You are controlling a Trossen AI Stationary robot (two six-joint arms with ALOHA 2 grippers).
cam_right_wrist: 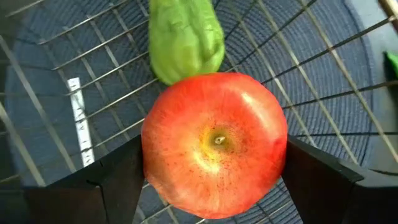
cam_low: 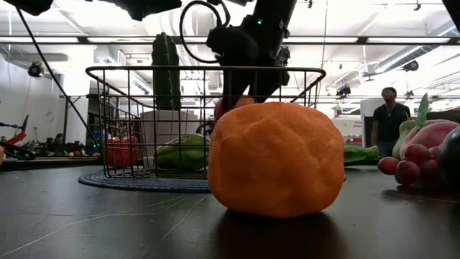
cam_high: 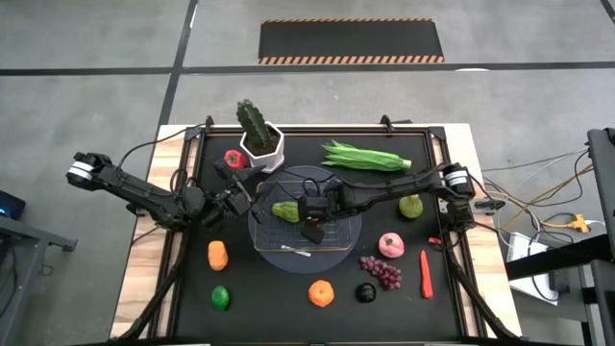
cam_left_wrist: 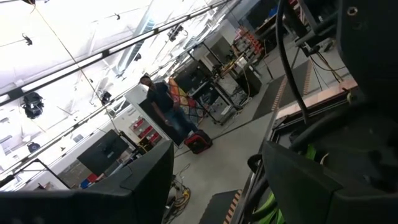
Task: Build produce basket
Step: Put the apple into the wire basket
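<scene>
Right gripper [cam_right_wrist: 214, 186] is clamping a red apple [cam_right_wrist: 214, 158] over the basket [cam_high: 341, 226], mid-frame; I'd be lowering it beside the green pepper [cam_right_wrist: 185, 38] before releasing.

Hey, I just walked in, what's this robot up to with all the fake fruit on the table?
It is filling a wire basket with toy produce. The right gripper hangs over the basket, shut on a red apple, with a green pepper already lying on the mesh below. The left gripper waits beside the basket's left edge, fingers apart, holding nothing. An orange, grapes, a chili and a green bean bunch lie outside on the mat.
</scene>
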